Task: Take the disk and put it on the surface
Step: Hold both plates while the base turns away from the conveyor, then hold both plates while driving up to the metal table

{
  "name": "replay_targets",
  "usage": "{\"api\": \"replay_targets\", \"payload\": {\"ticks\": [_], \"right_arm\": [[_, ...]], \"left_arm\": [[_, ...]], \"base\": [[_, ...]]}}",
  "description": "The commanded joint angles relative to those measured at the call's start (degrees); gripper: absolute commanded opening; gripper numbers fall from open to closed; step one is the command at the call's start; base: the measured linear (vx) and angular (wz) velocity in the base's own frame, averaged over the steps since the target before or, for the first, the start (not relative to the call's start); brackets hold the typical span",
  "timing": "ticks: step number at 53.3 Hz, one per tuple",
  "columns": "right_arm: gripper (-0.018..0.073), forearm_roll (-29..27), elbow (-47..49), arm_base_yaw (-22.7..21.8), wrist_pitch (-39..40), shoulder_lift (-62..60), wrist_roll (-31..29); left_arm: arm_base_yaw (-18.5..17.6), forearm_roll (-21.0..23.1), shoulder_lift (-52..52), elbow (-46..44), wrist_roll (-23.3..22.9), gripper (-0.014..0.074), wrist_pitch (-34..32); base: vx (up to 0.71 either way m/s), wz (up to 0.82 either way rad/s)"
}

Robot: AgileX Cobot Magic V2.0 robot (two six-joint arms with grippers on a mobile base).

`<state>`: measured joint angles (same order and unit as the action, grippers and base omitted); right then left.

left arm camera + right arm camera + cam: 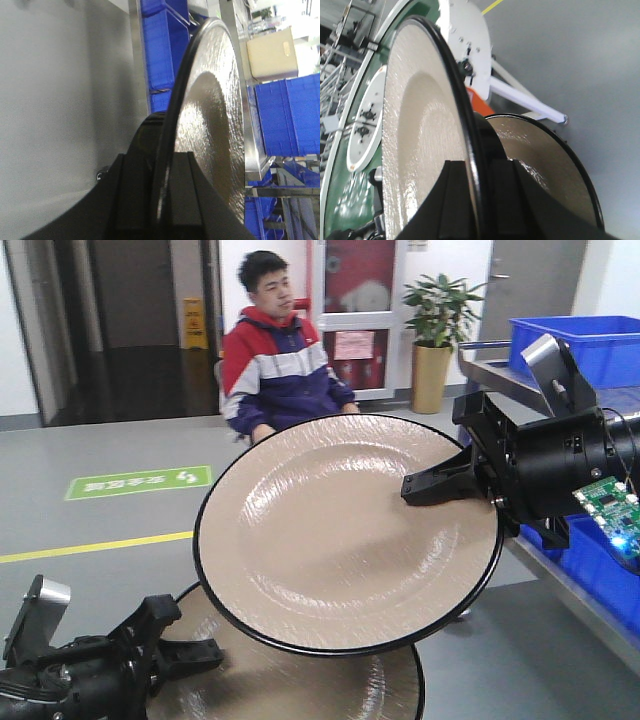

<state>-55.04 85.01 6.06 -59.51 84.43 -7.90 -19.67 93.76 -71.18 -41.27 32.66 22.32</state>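
Two beige disks with black rims show in the front view. The upper disk (340,530) hangs tilted in the air, and my right gripper (415,488) is shut on its right rim. In the right wrist view this disk (420,140) stands edge-on between the right gripper's (477,170) jaws. The lower disk (300,680) sits partly under the upper one, with my left gripper (205,652) shut on its left rim. In the left wrist view that disk (210,125) runs edge-on through the left gripper (165,160). The surface is out of view.
A seated man (275,360) faces me beyond the disks. Blue bins (590,345) on a metal rack stand at the right, a potted plant (437,330) behind. Something green with white rims shows at the left of the right wrist view.
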Motion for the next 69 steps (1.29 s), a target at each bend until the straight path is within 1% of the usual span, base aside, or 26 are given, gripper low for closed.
{"api": "replay_targets", "payload": {"ticks": [1, 20, 53, 69], "right_arm": [[-0.0008, -6.47, 2.43, -0.13, 3.06, -2.29, 0.39], [-0.0008, -6.47, 2.43, -0.13, 2.89, -2.29, 0.39], [-0.0008, -6.47, 2.43, -0.13, 2.89, -2.29, 0.39], [-0.0008, -6.47, 2.43, -0.13, 2.89, -2.29, 0.39]], "left_arm": [[-0.37, 3.86, 1.91, -2.06, -0.79, 0.0001, 2.47], [-0.37, 3.86, 1.91, -2.06, -0.79, 0.0001, 2.47], [-0.37, 3.86, 1.91, -2.06, -0.47, 0.0001, 2.47], [-0.37, 3.86, 1.91, -2.06, -0.47, 0.0001, 2.47]], "base": [[0.23, -0.37], [0.27, -0.22], [0.37, 0.08], [0.41, -0.08]]}}
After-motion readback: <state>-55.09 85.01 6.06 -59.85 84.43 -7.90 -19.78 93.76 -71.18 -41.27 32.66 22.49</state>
